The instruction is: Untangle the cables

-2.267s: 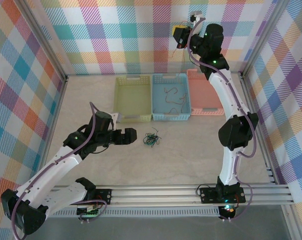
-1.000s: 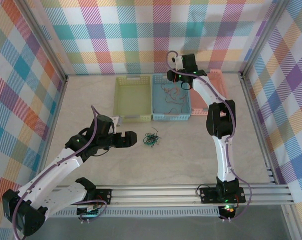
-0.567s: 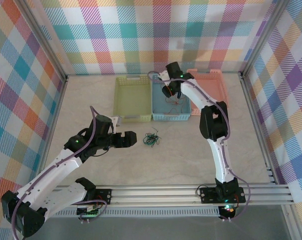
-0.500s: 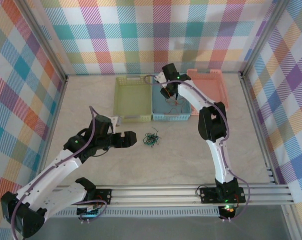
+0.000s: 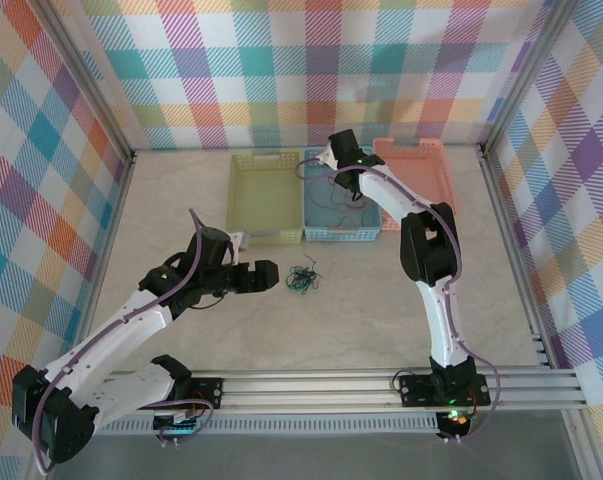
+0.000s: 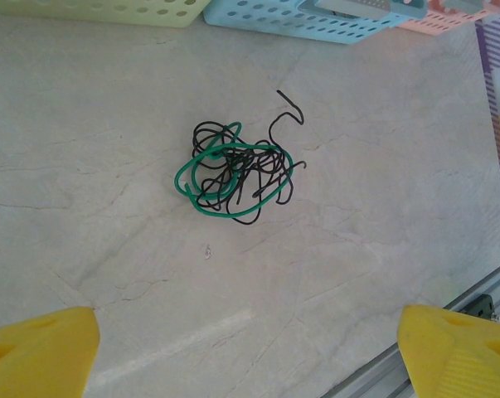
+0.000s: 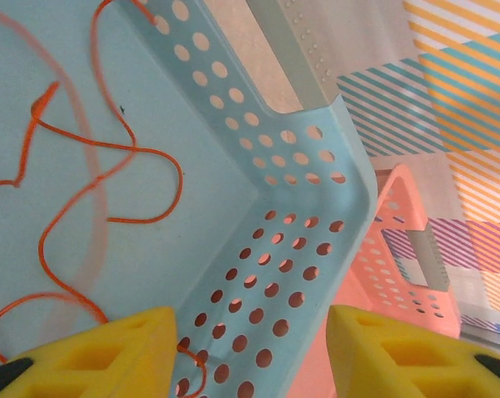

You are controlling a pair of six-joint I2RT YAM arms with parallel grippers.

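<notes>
Pale marbled tabletop (image 6: 357,249) is being used to hold the cables (image 6: 233,170), a green-and-dark tangle lying just ahead of the left gripper (image 6: 248,348). Its jaws are being held wide apart, seemingly so the knot can be straddled. Orange strands (image 7: 109,147) are being kept apart in the blue basket (image 7: 316,215), over which the right gripper (image 7: 248,348) is being held spread, pinching nothing.

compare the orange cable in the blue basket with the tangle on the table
The orange cable lies in the blue basket; the tangle sits on the table. The orange cable runs in loose open curves; the tangle is a tight knot. The orange cable is one colour; the tangle mixes green and black. Both are thin, flexible wire.
</notes>
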